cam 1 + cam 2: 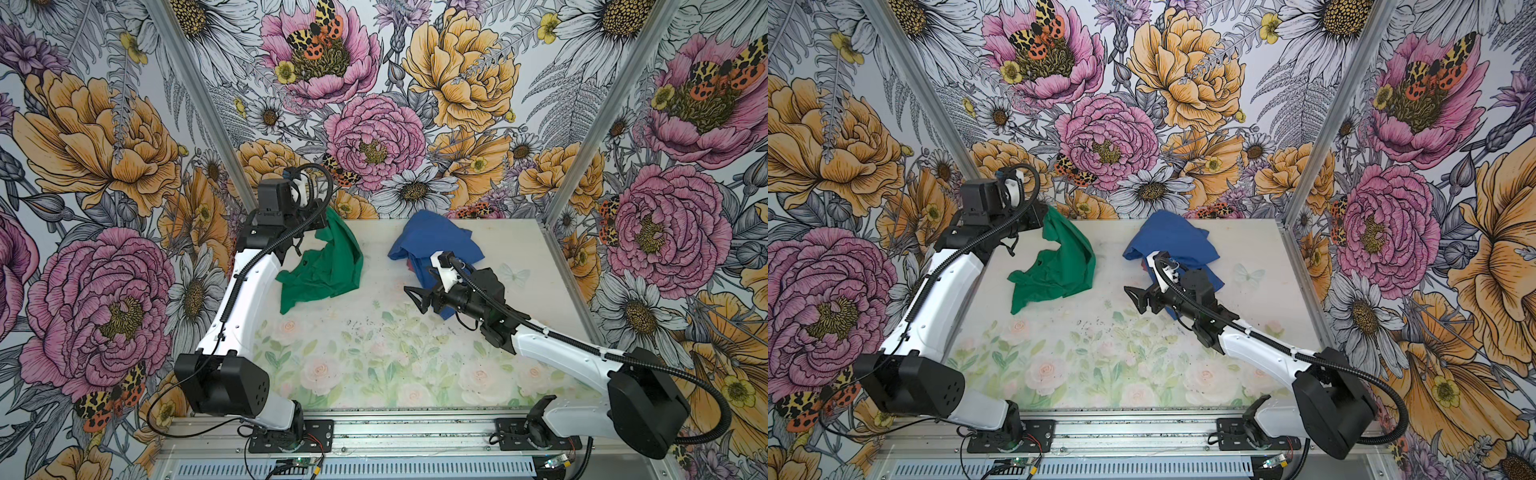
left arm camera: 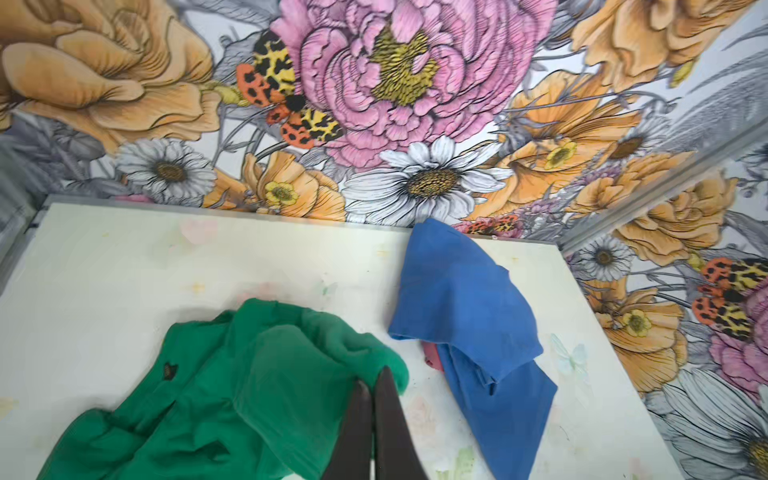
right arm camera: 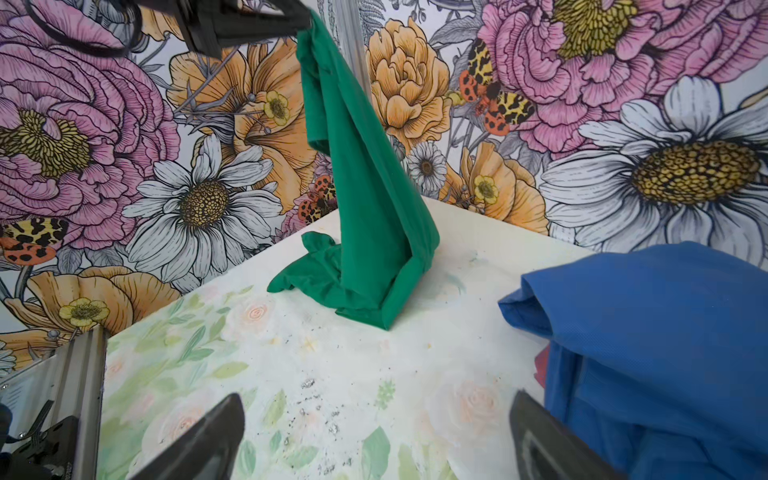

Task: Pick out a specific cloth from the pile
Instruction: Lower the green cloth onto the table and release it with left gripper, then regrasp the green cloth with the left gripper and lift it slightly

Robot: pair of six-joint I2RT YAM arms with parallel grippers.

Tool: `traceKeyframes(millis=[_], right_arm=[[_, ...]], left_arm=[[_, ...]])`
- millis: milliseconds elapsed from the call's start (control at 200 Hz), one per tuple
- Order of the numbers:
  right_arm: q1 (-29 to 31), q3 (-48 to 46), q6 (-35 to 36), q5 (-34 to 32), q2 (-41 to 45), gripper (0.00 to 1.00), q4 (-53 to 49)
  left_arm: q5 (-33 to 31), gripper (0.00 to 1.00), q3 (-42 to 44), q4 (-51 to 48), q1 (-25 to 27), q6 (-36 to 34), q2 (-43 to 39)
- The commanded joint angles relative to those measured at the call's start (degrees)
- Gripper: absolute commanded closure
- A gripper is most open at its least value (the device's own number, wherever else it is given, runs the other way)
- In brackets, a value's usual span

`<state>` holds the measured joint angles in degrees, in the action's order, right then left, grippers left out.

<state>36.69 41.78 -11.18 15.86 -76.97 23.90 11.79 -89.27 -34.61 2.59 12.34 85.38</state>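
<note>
Closest to the left wrist camera is the left gripper, squeezed shut on one edge of the cloth. That cloth is the green one. In both top views it hangs from the left gripper near the back left corner, and its lower half lies crumpled on the table. The right wrist view shows the cloth pulled up like a tent, with its bottom folded on the table.

Bare table shows between the green cloth and the pile. The pile sits near the back, to the right. It is mostly a big blue cloth, with a bit of red cloth peeking out under it. No green shows in the pile.

The right gripper is open wide and holds nothing. It hangs just in front of the pile, over the table.

So the picking looks nearly done: the green cloth is out of the heap and held. What seems left is to lift it clear of the table, or set it down apart.
</note>
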Motion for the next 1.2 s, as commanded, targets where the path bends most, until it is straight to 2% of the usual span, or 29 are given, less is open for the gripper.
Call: traceKeyframes(millis=[0,25,65,150,190,215,235,280,385,505,701,761,856,986,1126,1196], right_arm=[[0.44,-4.77,0.88,-0.87,-3.24,0.00,4.97],[0.53,-6.33,0.00,-1.27,-3.63,0.01,7.46],[0.70,-6.99,-1.76,-0.90,-3.81,0.01,8.49],[1.08,-6.31,-1.84,0.36,-3.46,0.00,7.35],[1.19,-6.49,-1.43,-0.31,-3.41,0.01,7.30],[1.24,-6.53,-1.20,-0.74,-3.45,0.00,7.11],[1.22,-6.54,-0.98,-1.23,-3.45,0.00,6.74],[1.24,-6.39,-0.62,-2.07,-3.53,0.01,6.07],[1.19,-6.22,-0.60,-1.69,-3.78,0.00,5.89],[1.19,-6.17,-0.42,-1.25,-3.80,0.00,5.83],[1.26,-6.99,0.33,-1.44,-2.69,0.00,5.97],[1.20,-7.15,0.36,-1.42,-2.48,0.00,6.33],[1.25,-7.25,0.46,-1.18,-2.48,0.01,6.52],[1.30,-7.24,0.37,-0.74,-2.48,0.01,6.60],[1.28,-6.91,0.36,-0.74,-2.49,0.01,6.28],[1.34,-6.92,0.45,-0.74,-2.48,0.00,6.16]], left_arm=[[-8.01,1.00,5.99,-0.87,-5.02,-1.53,1.32],[-8.83,1.00,6.99,-1.27,-6.31,-1.75,1.54],[-9.63,0.91,8.13,-1.74,-8.33,-2.46,1.90],[-11.63,0.54,9.38,-3.26,-11.27,-4.07,3.54],[-12.78,0.44,9.40,-4.09,-11.64,-4.63,3.89],[-13.05,0.24,9.74,-3.99,-11.43,-4.94,3.68],[-13.21,0.14,10.04,-3.82,-11.04,-5.10,3.28],[-13.46,0.02,10.47,-3.35,-9.52,-5.96,2.37],[-17.03,0.01,10.46,-3.09,-1.45,-10.61,1.85],[-19.72,0.01,8.80,-4.58,7.62,-14.35,6.24],[-23.32,0.01,1.14,-10.08,14.24,-13.90,21.86],[-27.21,0.01,-0.37,-10.13,16.19,-14.42,25.22],[-30.42,0.01,-2.57,-10.06,17.61,-13.50,29.41],[-30.23,0.02,-4.70,-10.10,17.51,-11.91,32.94],[-29.16,0.10,-5.84,-10.10,17.47,-10.73,35.91],[-29.81,0.21,-5.81,-10.12,17.05,-9.59,36.82]])
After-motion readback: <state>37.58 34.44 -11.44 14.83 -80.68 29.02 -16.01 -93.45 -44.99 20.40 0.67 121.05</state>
